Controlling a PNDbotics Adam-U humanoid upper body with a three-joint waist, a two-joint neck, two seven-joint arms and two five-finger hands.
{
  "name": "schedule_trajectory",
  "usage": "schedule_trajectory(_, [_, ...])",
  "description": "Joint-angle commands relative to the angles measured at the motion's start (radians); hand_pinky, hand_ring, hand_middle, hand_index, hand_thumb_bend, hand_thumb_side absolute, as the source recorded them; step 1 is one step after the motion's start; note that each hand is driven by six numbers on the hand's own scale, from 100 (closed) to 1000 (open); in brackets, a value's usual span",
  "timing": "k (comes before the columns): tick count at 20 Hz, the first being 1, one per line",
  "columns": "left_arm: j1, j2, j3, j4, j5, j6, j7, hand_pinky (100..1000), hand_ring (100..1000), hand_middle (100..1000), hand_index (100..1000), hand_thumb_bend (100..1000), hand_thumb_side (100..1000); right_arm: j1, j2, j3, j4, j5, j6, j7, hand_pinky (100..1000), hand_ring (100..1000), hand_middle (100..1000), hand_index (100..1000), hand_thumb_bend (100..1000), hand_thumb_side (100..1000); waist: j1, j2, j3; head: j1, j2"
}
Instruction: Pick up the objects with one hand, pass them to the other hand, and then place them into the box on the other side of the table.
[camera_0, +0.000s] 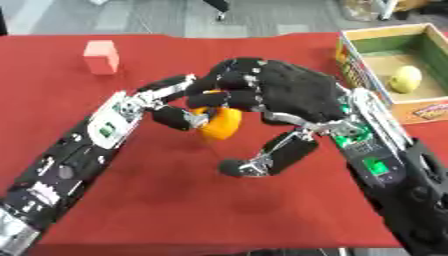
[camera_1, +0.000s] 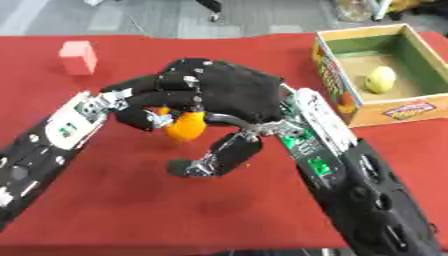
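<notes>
An orange object (camera_0: 224, 125) hangs above the middle of the red table (camera_0: 175, 200). My left hand (camera_0: 175, 117) comes in from the lower left, and its fingers curl round the object's left side. My right hand (camera_0: 289, 91) lies over the top of the object and of the left fingers. Its thumb (camera_0: 267, 159) stands apart below, not touching the object. The cardboard box (camera_0: 385, 34) sits at the right far corner with a yellow-green round fruit (camera_0: 405, 79) inside.
A pink block (camera_0: 101, 56) stands at the far left of the table. Grey floor lies beyond the table's far edge. Both forearms cross the near half of the table.
</notes>
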Motion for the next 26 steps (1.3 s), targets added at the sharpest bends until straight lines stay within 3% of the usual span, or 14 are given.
schedule_trajectory(1, [-0.031,0.017,0.011,-0.071,0.063,0.054,-0.057,599,458,376,482,100,413,-0.013,0.001,-0.008,0.017,0.019,-0.018,0.007,829,837,862,935,347,538,-0.003,-0.035,0.002,-0.003,-0.002])
schedule_trajectory(7, [-0.032,0.043,0.02,-0.15,0.164,0.143,-0.134,600,458,376,482,100,417,-0.005,0.003,-0.022,0.044,0.075,-0.016,0.008,833,832,857,942,360,503,-0.004,-0.034,0.004,-0.002,-0.002])
schedule_trajectory(12, [-0.026,0.075,0.002,-0.191,0.25,0.201,-0.171,600,458,377,483,100,423,0.002,-0.008,-0.049,0.048,0.156,0.015,-0.014,837,826,851,950,375,479,-0.004,-0.034,0.002,0.001,-0.002])
schedule_trajectory(21, [-0.02,0.125,-0.022,-0.22,0.411,0.292,-0.199,600,457,377,483,100,450,0.013,-0.006,-0.06,0.096,0.317,0.083,-0.111,823,813,834,948,364,442,0.0,-0.034,0.001,-0.005,-0.002])
schedule_trajectory(25, [-0.023,0.132,-0.032,-0.239,0.459,0.322,-0.202,602,458,379,486,100,464,0.014,0.006,-0.058,0.113,0.382,0.119,-0.177,778,755,749,905,342,290,0.001,-0.034,0.0,-0.008,-0.002])
schedule_trajectory(26, [-0.024,0.132,-0.034,-0.243,0.463,0.327,-0.201,605,459,381,487,100,467,0.013,0.008,-0.058,0.114,0.393,0.13,-0.195,751,715,673,875,314,159,0.001,-0.034,0.0,-0.008,-0.002])
